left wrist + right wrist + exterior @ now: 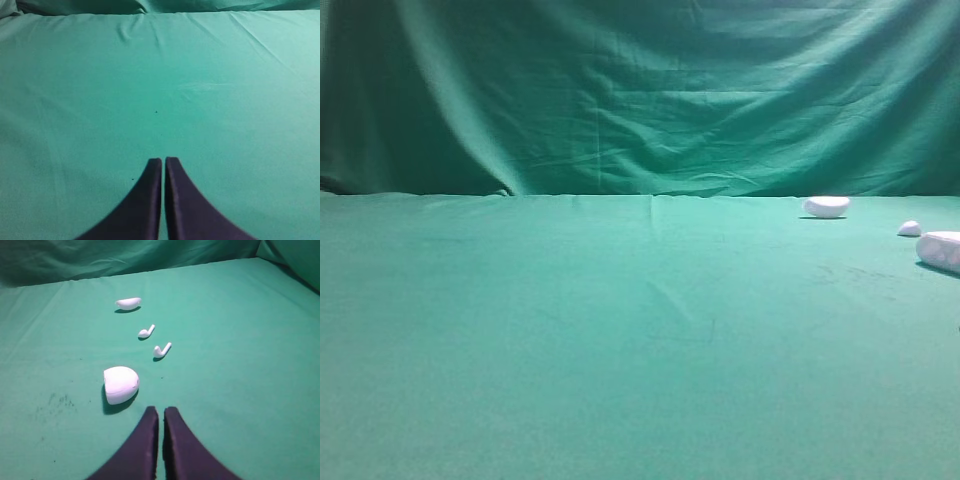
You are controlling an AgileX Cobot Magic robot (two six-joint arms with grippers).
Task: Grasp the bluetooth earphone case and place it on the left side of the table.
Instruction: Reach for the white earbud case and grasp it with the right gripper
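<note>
The bluetooth earphone case (941, 250) is a glossy white rounded capsule at the far right edge of the teal table (620, 340). In the right wrist view the case (120, 384) lies just ahead and to the left of my right gripper (160, 410), which is shut, empty and apart from it. My left gripper (163, 160) is shut and empty over bare cloth (200, 100). Neither gripper shows in the exterior high view.
A white half-oval lump (826, 206) (128, 302) lies farther back. Two small white earbuds (146, 331) (161, 350) lie between it and the case; one shows as a tiny white piece (909, 228). A darker green folded cloth (640, 90) hangs behind.
</note>
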